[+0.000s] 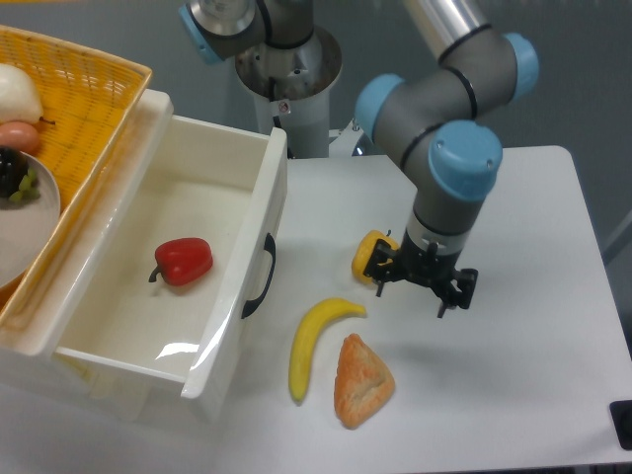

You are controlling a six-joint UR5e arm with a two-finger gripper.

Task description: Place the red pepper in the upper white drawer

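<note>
The red pepper (183, 261) lies on the floor of the upper white drawer (237, 296), which stands pulled out at the desk's (513, 336) left edge. Over the middle of the desk the claw (422, 286) hangs with fingers spread and holding nothing, just beside the yellow pepper (368, 255), with a banana (314, 342) and a bread piece (360, 380) nearer the front edge.
</note>
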